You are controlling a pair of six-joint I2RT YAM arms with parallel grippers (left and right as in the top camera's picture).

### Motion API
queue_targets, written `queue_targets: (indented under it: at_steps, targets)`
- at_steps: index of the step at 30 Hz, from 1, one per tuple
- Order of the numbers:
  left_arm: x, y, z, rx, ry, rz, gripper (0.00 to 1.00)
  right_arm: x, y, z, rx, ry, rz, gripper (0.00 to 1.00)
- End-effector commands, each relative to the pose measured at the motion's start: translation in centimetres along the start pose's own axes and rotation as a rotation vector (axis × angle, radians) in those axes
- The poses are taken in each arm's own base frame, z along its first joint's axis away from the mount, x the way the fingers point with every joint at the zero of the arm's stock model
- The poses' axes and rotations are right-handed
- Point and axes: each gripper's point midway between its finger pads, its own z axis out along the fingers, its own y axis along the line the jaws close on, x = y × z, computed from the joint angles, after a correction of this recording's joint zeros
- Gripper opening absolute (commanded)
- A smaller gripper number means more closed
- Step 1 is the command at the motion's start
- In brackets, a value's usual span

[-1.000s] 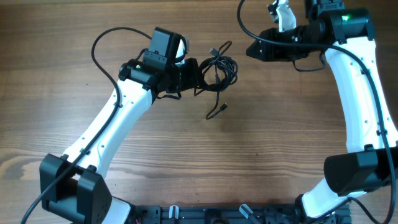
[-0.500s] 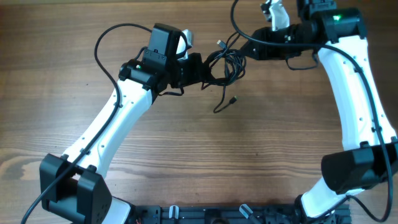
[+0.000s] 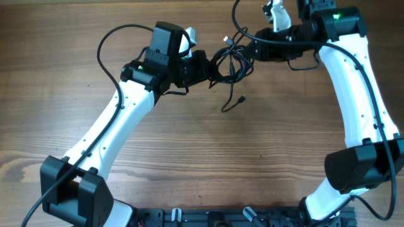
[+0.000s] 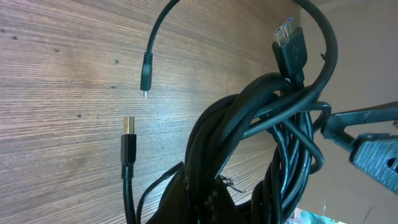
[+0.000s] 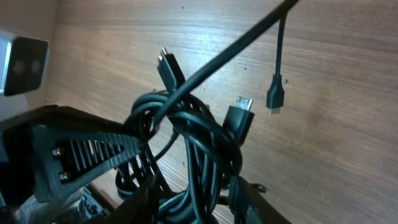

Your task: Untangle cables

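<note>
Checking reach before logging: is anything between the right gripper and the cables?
Nothing visible does. The left gripper holds the cables bunched, and the right gripper is right at the bundle, with strands between its fingers.

the table (image 3: 202,157) is brown wood and fills almost the whole picture from above. long thin lines run across it from left to right, some light and some dark. a darker swirl sits in the lower left of that picture. the close views show tiny dark dots on the wood. a black bar (image 3: 214,217) with small clips runs along the bottom edge, in the middle. in the upper right of the left wrist view the wood ends and a plain pale surface (image 4: 367,37) shows behind it. the light is soft and even.
</note>
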Motion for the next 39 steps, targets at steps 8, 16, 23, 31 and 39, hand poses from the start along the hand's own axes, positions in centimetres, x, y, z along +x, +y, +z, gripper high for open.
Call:
queue_targets:
  at_steps: [8,16,23,31,39]
  targets:
    - [-0.3,-0.8,-0.4,0.036,-0.005,0.0,0.04,2.1,-0.9,1.7,0.115,0.102,-0.048,0.34]
    - [-0.2,-0.8,-0.4,0.039,-0.003,-0.002,0.04,2.4,-1.9,3.4,0.118,0.149,-0.015,0.05]
    - [-0.2,-0.8,-0.4,0.037,-0.002,0.136,0.04,-1.4,-3.1,0.3,0.087,-0.036,0.022,0.04]
    - [1.0,-3.9,-0.8,0.212,0.054,0.302,0.04,-2.9,-4.9,-2.3,0.054,-0.121,-0.039,0.04]
    - [2.1,-5.2,-1.3,0.304,0.1,0.385,0.04,-4.0,-4.8,-2.8,0.032,-0.169,-0.059,0.14]
